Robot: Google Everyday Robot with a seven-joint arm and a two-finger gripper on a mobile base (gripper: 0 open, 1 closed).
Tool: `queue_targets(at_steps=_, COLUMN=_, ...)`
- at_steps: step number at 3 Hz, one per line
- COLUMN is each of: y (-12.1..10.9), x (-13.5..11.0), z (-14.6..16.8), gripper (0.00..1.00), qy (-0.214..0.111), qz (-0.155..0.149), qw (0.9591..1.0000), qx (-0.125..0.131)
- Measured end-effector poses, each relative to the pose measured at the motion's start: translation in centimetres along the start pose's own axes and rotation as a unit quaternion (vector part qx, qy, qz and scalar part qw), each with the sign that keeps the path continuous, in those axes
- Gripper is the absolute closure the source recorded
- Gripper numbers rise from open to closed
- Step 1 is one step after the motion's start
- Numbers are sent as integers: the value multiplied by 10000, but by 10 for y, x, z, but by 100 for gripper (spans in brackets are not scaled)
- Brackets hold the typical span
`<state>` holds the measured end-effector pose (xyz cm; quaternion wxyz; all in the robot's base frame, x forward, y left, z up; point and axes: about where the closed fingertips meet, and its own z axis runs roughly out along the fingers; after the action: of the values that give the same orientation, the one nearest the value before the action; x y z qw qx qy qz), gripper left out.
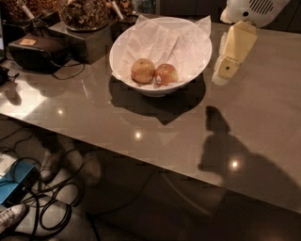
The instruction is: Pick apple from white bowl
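The white bowl (141,87), lined with crinkled white paper, stands on the grey table. Two apples lie side by side at its bottom. The redder apple (166,74) is on the right; the paler yellow-orange apple (143,70) is on the left and touches it. My gripper (223,70) hangs from the white arm at the upper right, just right of the bowl's rim and above the table. It points down and holds nothing that I can see.
Dark containers of brown food (87,14) stand behind the bowl at the back left. A black device (37,49) with a cable lies at the left. The table's front edge (141,157) runs diagonally; cables and a blue box (14,186) lie on the floor.
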<state>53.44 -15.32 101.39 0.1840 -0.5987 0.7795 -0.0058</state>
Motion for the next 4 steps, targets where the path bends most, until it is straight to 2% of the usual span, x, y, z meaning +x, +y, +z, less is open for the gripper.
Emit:
queue_targets(at_steps=1, y=-4, x=-3, z=1, gripper=0, qy=-99, qz=-9, qw=9999, qx=79)
queue_targets(at_steps=3, y=-35, x=-47, z=28, gripper=0, qy=-281, qz=248, qw=9990, qx=-224)
queue_targets(at_steps=4, y=-51, x=-68, z=47, gripper=13, qy=-258, qz=277, qw=9987, qx=-348)
